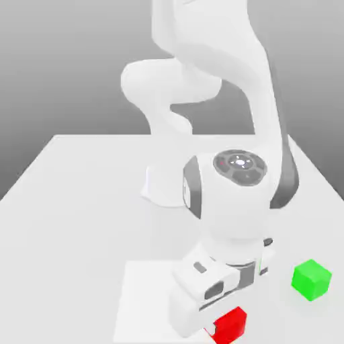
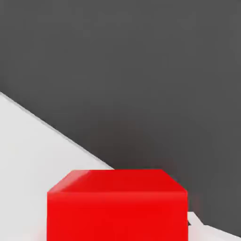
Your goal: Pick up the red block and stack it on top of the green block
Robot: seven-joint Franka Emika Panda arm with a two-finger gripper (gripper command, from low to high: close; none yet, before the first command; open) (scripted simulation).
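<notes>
Exterior view first: at the exterior view's left, on the near part of the white table (image 1: 67, 235), I see a flat, paler square (image 1: 144, 295). A bit right of it and far back is the bottom of my big white arm (image 1: 168, 178). The arm bends over to the near side, and my gripper (image 1: 220, 328) is low and tilted there. Its fingers are pinching the red block (image 1: 230, 326), near the front. I can't tell if that block touches the table. Farther right, and a little farther back, the green block (image 1: 311, 279) sits well apart on the table, with nothing on top.
</notes>
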